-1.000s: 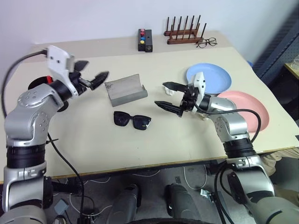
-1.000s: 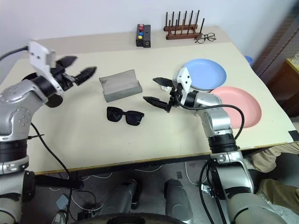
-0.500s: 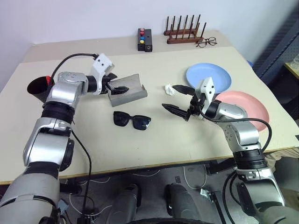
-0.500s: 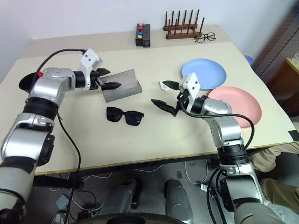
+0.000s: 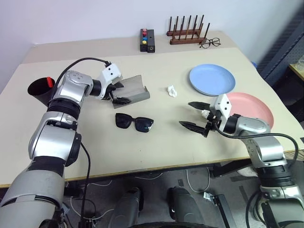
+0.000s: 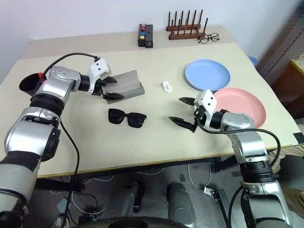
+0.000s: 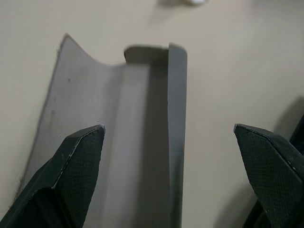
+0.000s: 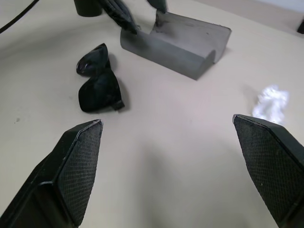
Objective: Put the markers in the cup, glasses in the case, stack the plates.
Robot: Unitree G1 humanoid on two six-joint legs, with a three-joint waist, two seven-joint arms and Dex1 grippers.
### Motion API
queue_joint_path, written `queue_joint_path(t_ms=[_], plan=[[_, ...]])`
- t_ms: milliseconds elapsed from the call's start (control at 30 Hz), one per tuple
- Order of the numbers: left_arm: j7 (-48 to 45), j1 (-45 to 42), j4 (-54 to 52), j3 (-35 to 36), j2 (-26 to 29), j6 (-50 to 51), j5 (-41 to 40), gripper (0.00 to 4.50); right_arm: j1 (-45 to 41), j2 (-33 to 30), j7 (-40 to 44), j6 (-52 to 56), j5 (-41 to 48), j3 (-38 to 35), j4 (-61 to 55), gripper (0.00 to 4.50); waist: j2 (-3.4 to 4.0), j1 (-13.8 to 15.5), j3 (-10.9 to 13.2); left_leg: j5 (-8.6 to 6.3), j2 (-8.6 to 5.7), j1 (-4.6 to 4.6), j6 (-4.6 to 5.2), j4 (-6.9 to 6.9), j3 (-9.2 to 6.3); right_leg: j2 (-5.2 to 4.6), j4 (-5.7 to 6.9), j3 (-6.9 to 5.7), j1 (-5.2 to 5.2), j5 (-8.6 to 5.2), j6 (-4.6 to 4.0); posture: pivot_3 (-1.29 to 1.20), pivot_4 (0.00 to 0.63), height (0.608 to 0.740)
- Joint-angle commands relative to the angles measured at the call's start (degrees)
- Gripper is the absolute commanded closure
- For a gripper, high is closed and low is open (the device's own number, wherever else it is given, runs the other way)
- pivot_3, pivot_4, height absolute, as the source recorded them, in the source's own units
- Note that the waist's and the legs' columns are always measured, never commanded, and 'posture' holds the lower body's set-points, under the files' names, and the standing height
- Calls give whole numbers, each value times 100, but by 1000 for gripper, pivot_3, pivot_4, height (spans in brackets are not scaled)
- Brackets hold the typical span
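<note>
The grey glasses case (image 5: 127, 90) is seen lying open on the cream table (image 5: 95, 142), and the left gripper (image 5: 118, 93) is poised right at its near-left end, jaws spread wide with one black finger on either side of the shell's edge; whether the case is touched cannot be told. From the case, the black sunglasses (image 5: 134, 122) are found at about 6 o'clock, folded flat on the table, close by but apart. The right gripper (image 5: 194, 115) is held above the table at roughly 3 o'clock of the sunglasses, well apart from them, jaws fully parted and nothing between them. A small white crumpled scrap (image 5: 172, 90) is spotted at 3 o'clock of the case. The light blue plate (image 5: 212, 79) is set further to 3 o'clock, and the pink plate (image 5: 254, 109) lies just beside it at 5 o'clock, unstacked. At 9 o'clock of the case stands the black cup (image 5: 39, 90), a red-capped marker (image 5: 49, 81) showing at its rim. Far back, a wooden rack (image 5: 187, 32), clear spectacles (image 5: 209, 43) and a button box (image 5: 147, 40) are lined up.
</note>
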Motion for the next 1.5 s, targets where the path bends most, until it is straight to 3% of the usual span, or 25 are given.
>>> queue_joint_path(t_ms=[33, 267, 300, 400, 600, 900, 1233, 1500], plan=[[-122, -234, 81, -60, 70, -92, 251, 58, 91, -111, -36, 145, 244, -264, -474, 0, 0, 3, 0, 0, 0, 0, 0, 0, 0, 0, 0, 0, 0, 0, 0, 0, 150, 740], [-185, -321, 333, -172, 53, -199, 671, 58, 146, -77, -167, 312, 320, -337, -635, 0, -2, 12, 1, 0, 0, 0, 1, 2, 0, 0, 1, 0, 2, 0, 1, 0, 150, 740], [-179, -345, 373, -185, 27, -215, 728, 287, 128, -75, -191, 343, 332, -333, -664, 0, -2, 13, 1, 0, 0, 0, 1, 3, 0, 0, 0, -1, 2, 0, 1, 0, 150, 740], [-110, -408, 493, -243, -34, -301, 889, 1329, 89, -74, -253, 430, 364, -329, -744, 0, -3, 17, 2, 0, 0, -1, 1, 3, 0, 0, 1, -1, 2, 0, 1, 0, 150, 740], [-112, -493, 643, -270, -201, -400, 1040, 4392, 126, -102, -325, 505, 396, -387, -846, 0, -4, 18, 2, 0, 0, -1, 1, 5, 0, 0, 1, -2, 4, 0, 1, 0, 150, 740], [-293, -563, 647, -242, -211, -626, 1093, 4392, 144, -77, -409, 519, 363, -375, -887, 0, -9, 13, 5, 0, 0, -1, 1, 5, -1, 0, 1, -2, 4, 0, 2, 0, 150, 740], [-1428, -700, 584, -344, 190, -943, 1148, 4392, -56, -124, -407, 618, 370, -357, -841, 0, -19, -15, 11, -1, 1, -1, 3, 7, 0, 2, 4, -3, 2, 0, 2, 0, 150, 740], [-1692, -480, 365, -299, 227, -822, 1125, 4392, -62, -75, -386, 512, 313, -327, -739, 0, -23, 23, 13, -2, 0, -3, 5, 17, -1, 2, 4, -4, 7, 1, 4, 0, 150, 740]])
